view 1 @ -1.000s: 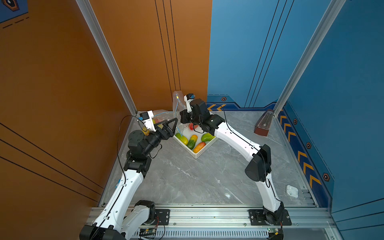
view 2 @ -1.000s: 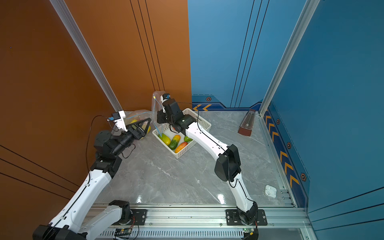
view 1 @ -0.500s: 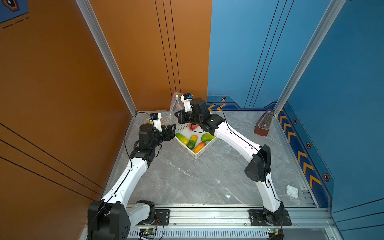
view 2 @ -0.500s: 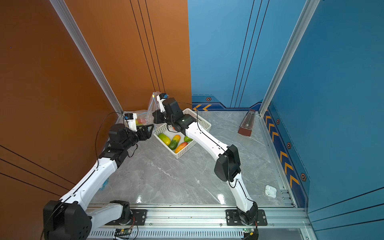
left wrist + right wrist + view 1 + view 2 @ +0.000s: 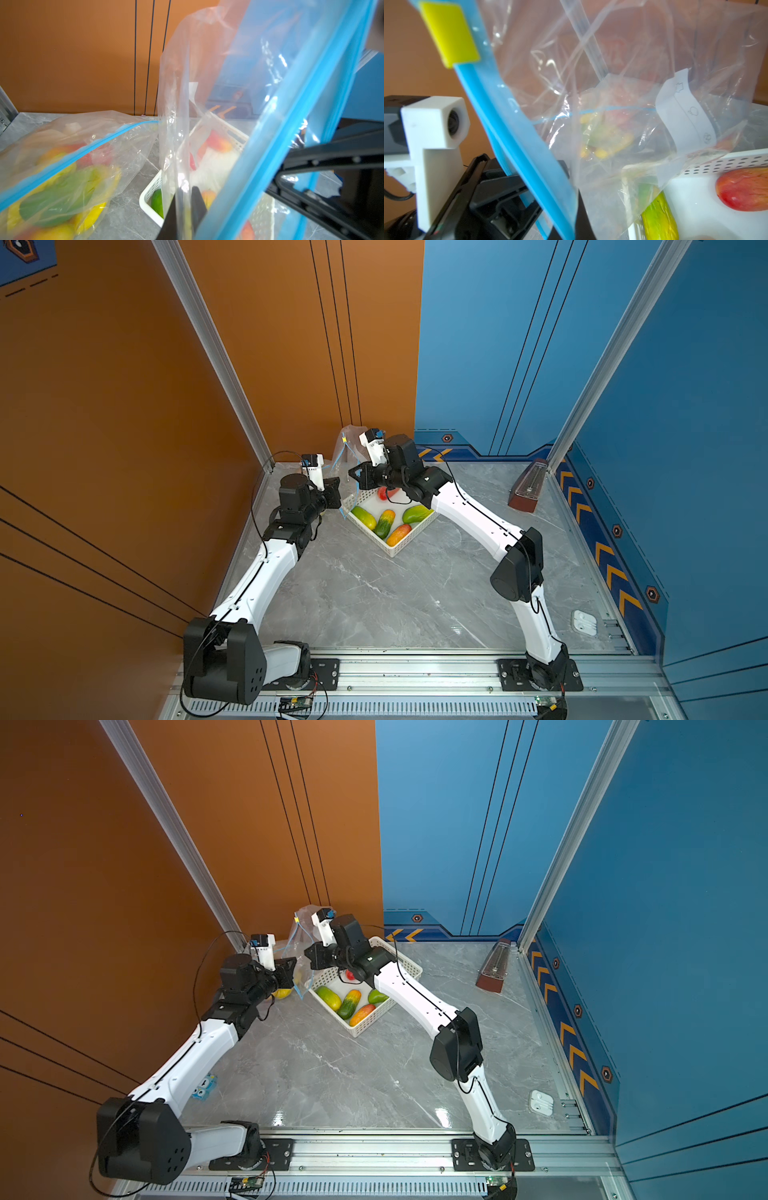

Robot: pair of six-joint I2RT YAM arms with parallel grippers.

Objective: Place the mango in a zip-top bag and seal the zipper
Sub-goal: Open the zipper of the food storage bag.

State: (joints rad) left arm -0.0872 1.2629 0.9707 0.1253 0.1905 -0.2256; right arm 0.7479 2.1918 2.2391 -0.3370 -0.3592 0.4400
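In a top view, left gripper [image 5: 336, 494] and right gripper [image 5: 353, 475], both clenched on the empty-looking zip-top bag [image 5: 347, 445], hold it aloft at the basket's [image 5: 411, 540] eleven o'clock, presumably to spread its mouth. The mangoes [image 5: 385, 523] lie in the basket, the middle one's length running one-to-seven o'clock. Left wrist: blue zipper strip [image 5: 270, 149], straight. Right wrist: yellow slider [image 5: 448, 33] caps it.

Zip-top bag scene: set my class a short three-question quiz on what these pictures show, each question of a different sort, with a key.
1. True or false: the white basket holds no fruit.
2. The slider on the held-up zip-top bag is: A red, B yellow, C black.
3. Fill in: the left gripper and the right gripper are both shut on the bag's blue ____ strip.
Key: 1 false; 2 B; 3 zipper.
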